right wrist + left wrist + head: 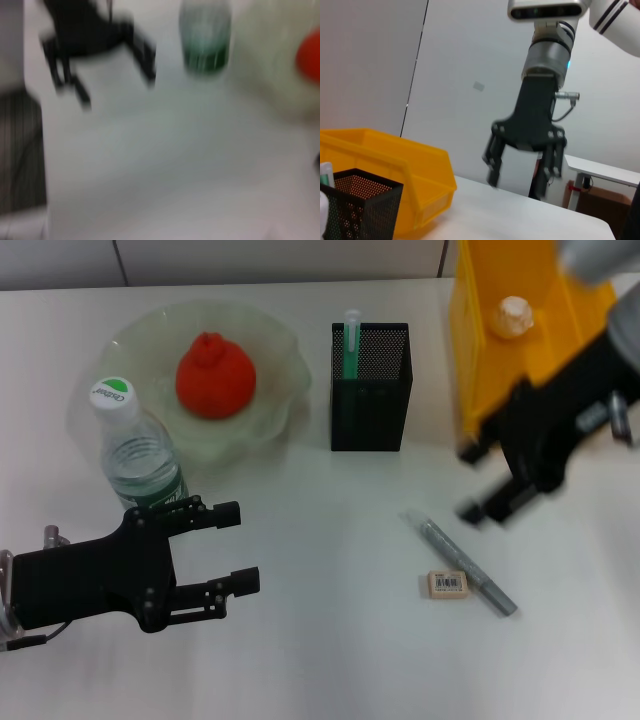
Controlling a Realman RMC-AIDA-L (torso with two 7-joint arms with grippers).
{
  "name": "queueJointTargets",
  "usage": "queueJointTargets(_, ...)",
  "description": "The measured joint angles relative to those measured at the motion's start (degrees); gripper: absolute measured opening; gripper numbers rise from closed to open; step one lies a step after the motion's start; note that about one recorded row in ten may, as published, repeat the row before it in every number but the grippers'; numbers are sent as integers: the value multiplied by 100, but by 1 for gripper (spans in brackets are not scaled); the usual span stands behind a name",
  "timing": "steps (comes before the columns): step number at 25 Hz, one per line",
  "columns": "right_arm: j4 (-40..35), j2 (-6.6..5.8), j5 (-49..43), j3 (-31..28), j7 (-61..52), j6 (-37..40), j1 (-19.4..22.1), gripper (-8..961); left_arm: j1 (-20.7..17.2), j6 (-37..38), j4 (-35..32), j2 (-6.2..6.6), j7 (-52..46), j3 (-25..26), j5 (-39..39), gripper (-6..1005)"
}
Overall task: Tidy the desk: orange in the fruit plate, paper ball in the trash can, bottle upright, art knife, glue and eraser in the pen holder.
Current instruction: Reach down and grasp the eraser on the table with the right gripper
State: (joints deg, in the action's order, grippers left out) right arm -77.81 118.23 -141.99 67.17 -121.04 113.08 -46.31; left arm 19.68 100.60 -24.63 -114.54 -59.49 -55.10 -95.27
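Observation:
The orange [215,375] lies in the pale green fruit plate [275,345]. The bottle [135,450] stands upright in front of the plate. A green tube with a clear cap [350,340], which looks like the glue, stands in the black mesh pen holder [370,390]. The paper ball [513,316] rests inside the yellow trash can [500,370]. A grey art knife [460,562] lies on the table with the eraser [447,584] beside it. My left gripper [238,546] is open and empty, in front of the bottle. My right gripper [472,482], also [520,172], hangs open and empty beside the trash can, above the knife.
The white table [320,640] carries everything. The trash can [395,165] and pen holder [362,205] stand side by side at the back. The right wrist view shows the bottle [205,35], the orange [310,55] and my left gripper [95,50].

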Motion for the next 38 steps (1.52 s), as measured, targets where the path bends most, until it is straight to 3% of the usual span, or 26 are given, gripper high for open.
queueJointTargets(1,0,0,0,0,0,0,0,695,0,0,1,0,0,0,0,775)
queueJointTargets(3,107,110,-447,703,-1,33,-70,695,2,2,2,-7,-1,0,0,776)
queueJointTargets(12,804,139,-418,2156,-164,-887,-113,694,0,-8,3,-16,-1,20,0,775)
queueJointTargets(21,1148,140,-401,2554,-188,-1387,-122,694,-9,-44,2,-32,-2,39,0,775)
queueJointTargets(24,1307,150,-370,2654,-200,-1556,-130,629,-12,-50,2,-34,-7,49,0,775)
queueJointTargets(38,1729,157,-117,3163,-275,-2268,-146,513,-15,-100,2,-42,-63,14,0,775)
